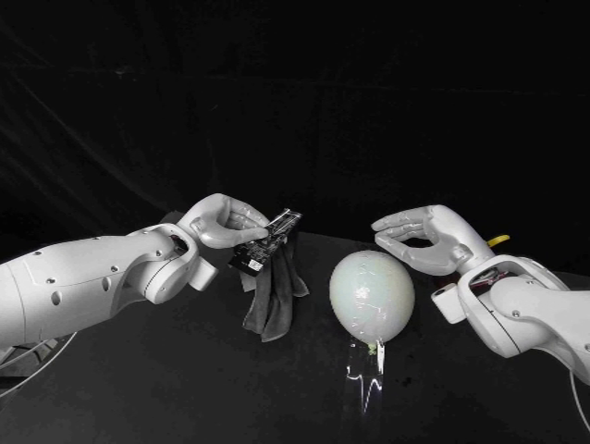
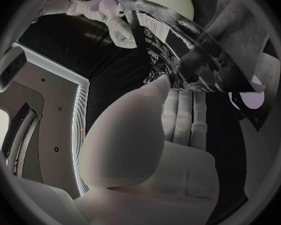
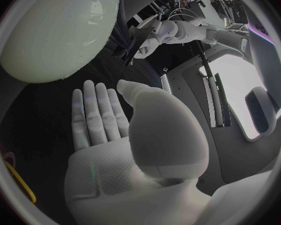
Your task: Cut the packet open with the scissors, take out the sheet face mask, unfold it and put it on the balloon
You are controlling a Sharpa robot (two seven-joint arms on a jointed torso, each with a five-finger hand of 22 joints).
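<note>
My left hand (image 1: 223, 222) is raised over the table and pinches the dark printed packet (image 1: 268, 242). A dark grey cloth hangs limp from the packet's lower end, still folded in a long strip. In the left wrist view the glossy packet (image 2: 168, 40) lies across my fingers (image 2: 185, 116). The pale balloon (image 1: 373, 294) lies on the black table just right of the cloth, knot toward me. My right hand (image 1: 424, 239) hovers above and to the right of the balloon, fingers apart and holding nothing. The right wrist view shows the balloon (image 3: 53, 30) beyond my flat fingers (image 3: 97, 115).
A yellow scissors handle (image 1: 499, 240) pokes out behind my right wrist and appears as a yellow loop (image 3: 23, 187) in the right wrist view. The black table (image 1: 175, 388) extends toward me in front of the balloon.
</note>
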